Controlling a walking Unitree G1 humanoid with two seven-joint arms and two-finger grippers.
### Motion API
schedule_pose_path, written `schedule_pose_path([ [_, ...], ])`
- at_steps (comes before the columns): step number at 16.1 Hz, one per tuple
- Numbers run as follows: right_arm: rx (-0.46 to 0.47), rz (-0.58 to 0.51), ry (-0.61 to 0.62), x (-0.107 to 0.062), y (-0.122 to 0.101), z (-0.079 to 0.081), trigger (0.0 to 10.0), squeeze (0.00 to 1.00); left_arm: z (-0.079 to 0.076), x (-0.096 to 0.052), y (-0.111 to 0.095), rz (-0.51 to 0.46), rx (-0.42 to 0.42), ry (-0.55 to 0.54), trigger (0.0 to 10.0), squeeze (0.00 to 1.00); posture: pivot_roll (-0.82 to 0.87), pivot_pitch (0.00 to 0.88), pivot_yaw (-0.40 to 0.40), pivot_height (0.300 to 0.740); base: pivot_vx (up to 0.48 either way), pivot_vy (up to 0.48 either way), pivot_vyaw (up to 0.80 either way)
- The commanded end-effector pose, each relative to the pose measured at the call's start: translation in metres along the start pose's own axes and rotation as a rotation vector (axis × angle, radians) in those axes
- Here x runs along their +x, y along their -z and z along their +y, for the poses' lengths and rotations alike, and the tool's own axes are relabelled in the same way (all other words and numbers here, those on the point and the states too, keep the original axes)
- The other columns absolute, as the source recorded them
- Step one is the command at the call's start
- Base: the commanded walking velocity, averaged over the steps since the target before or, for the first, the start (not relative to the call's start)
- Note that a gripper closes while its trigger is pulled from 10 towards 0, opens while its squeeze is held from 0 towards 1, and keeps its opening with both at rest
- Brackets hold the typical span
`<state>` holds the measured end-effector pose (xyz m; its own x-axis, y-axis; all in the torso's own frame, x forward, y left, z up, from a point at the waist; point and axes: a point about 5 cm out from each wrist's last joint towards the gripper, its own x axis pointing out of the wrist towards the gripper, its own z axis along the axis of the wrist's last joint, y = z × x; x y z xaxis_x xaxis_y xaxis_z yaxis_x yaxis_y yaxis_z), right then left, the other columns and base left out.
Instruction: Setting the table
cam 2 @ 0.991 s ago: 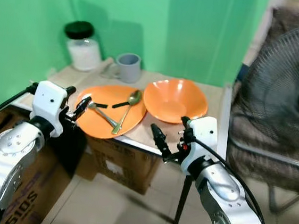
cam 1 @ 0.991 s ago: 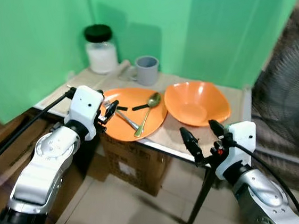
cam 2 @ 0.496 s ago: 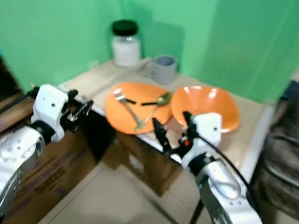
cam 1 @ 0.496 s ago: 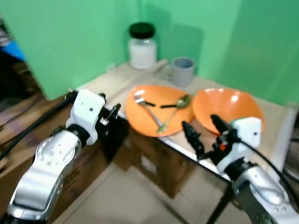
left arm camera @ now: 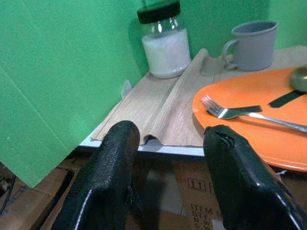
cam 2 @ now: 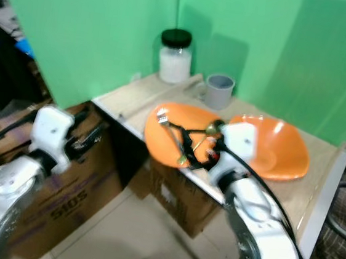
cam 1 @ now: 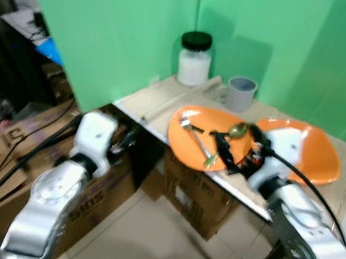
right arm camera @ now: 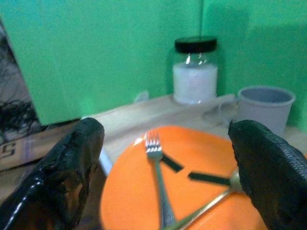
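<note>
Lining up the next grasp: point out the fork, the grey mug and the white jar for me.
fork (right arm camera: 159, 179), right wrist view, on its handle just below the tines.
grey mug (left arm camera: 253, 44), left wrist view, on its side wall.
white jar (right arm camera: 194, 82), right wrist view, on its glass body.

plate: orange plate (cam 1: 200, 135), flat on the table
fork: silver fork (left arm camera: 240, 112) lying on the plate
spoon: gold-toned spoon (cam 1: 234, 133) crossing the fork
bowl: orange bowl (cam 2: 282, 147) just beside the plate

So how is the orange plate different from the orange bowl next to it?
The orange plate is flatter and shallow; the orange bowl has a deeper dip. The plate holds a fork and a spoon; no cutlery can be seen in the bowl. The plate sits nearer the jar. Both are orange, on the same table.
</note>
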<state>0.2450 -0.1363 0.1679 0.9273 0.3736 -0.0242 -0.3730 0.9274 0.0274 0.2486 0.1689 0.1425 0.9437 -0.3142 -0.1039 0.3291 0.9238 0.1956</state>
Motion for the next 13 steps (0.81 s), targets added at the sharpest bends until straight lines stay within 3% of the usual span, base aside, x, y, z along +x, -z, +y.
schedule_pose_path([
  [1, -0.036, 0.025, 0.046, -0.001, 0.005, -0.008, 10.0, 0.0, -0.004, 0.0, -0.003, -0.024, 0.003, 0.024, 10.0, 0.0, 0.06, 0.0, 0.074, 0.74, 0.326, 0.0, 0.0],
  [6, -0.07, 0.032, 0.065, 0.004, 0.006, -0.011, 10.0, 0.0, -0.002, -0.002, -0.002, -0.025, 0.025, 0.016, 10.0, 0.0, 0.07, 0.0, 0.061, 0.74, 0.326, 0.0, 0.0],
  [10, -0.113, 0.056, -0.021, 0.008, 0.007, -0.004, 10.0, 0.0, -0.002, -0.004, -0.003, -0.029, 0.034, 0.02, 10.0, 0.0, 0.08, 0.0, 0.053, 0.74, 0.326, 0.0, 0.0],
  [12, -0.089, 0.073, -0.052, 0.008, 0.009, 0.001, 10.0, 0.0, -0.004, -0.005, -0.003, -0.032, 0.031, 0.036, 10.0, 0.0, 0.08, 0.0, 0.054, 0.74, 0.146, 0.0, 0.24],
  [13, -0.099, 0.129, -0.105, 0.008, 0.011, 0.005, 10.0, 0.0, -0.007, -0.008, -0.002, -0.022, 0.031, 0.09, 10.0, 0.0, 0.09, 0.0, 0.051, 0.74, 0.0, 0.0, 0.0],
])
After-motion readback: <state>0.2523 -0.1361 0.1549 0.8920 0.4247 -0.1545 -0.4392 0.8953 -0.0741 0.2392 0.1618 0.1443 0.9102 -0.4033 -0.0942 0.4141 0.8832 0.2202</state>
